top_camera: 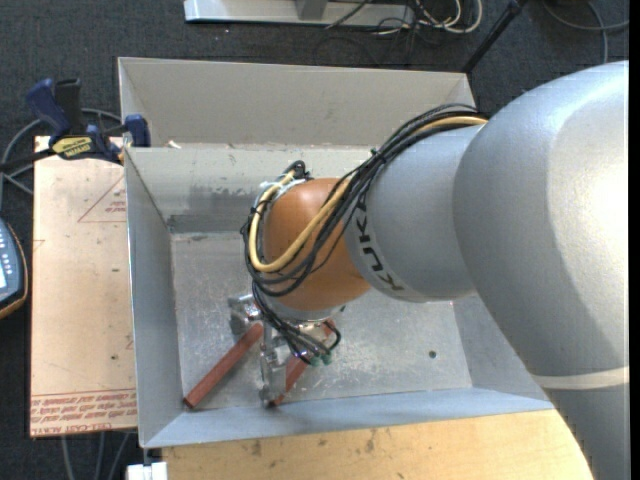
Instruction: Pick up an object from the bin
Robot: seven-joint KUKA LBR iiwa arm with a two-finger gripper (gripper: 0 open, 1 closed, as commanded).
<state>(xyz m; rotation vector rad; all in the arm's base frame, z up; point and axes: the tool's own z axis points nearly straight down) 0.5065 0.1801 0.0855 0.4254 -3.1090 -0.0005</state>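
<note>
Below the arm point(400, 228) lettered KUK, pincer point(270, 383) beside a reddish-brown stick point(215, 378); cannot tell its opening

Arm down in the bin point(150, 298), working end low at the near-left floor.
The grey arm point(520, 228) comes in from the right, its orange wrist cover point(310, 243) looped with yellow and black cables point(262, 230). Under it the gripper point(270, 376) sits close to the near wall. A long red-brown stick point(215, 378) lies diagonally just left of it, and a shorter red-brown piece point(291, 375) lies just right. Can't tell if either touches it.
</note>
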